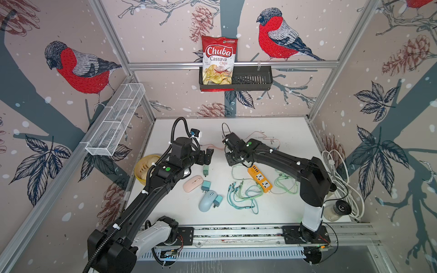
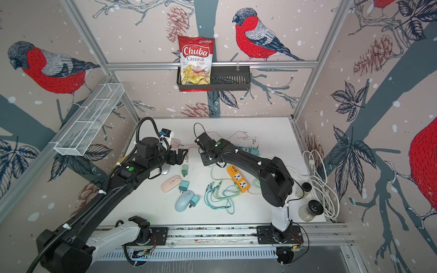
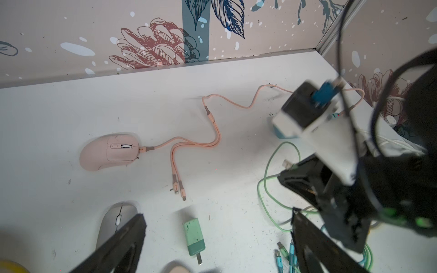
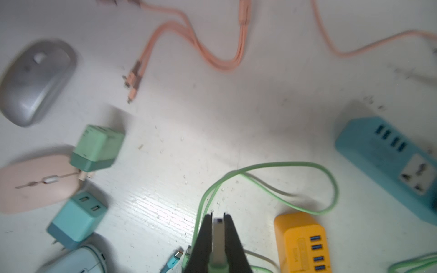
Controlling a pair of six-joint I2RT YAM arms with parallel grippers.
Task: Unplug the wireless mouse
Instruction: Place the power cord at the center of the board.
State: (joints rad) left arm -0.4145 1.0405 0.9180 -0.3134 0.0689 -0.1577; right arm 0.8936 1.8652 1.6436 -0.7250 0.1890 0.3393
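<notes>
Beyond the spread left gripper (image 3: 217, 215) lies the plugged-in pink mouse (image 3: 108, 152); right gripper (image 4: 218, 217) pinches a green cable's plug (image 4: 218, 238).

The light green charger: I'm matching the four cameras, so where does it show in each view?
Top views: light green charger mid-table in both, just beyond the flat pink mouse.
Left wrist: charger beside the silver mouse.
Right wrist: charger next to the flat pink mouse, near the silver mouse.
Shared landmark: the flat pink mouse; left wrist shows only its edge.
</notes>
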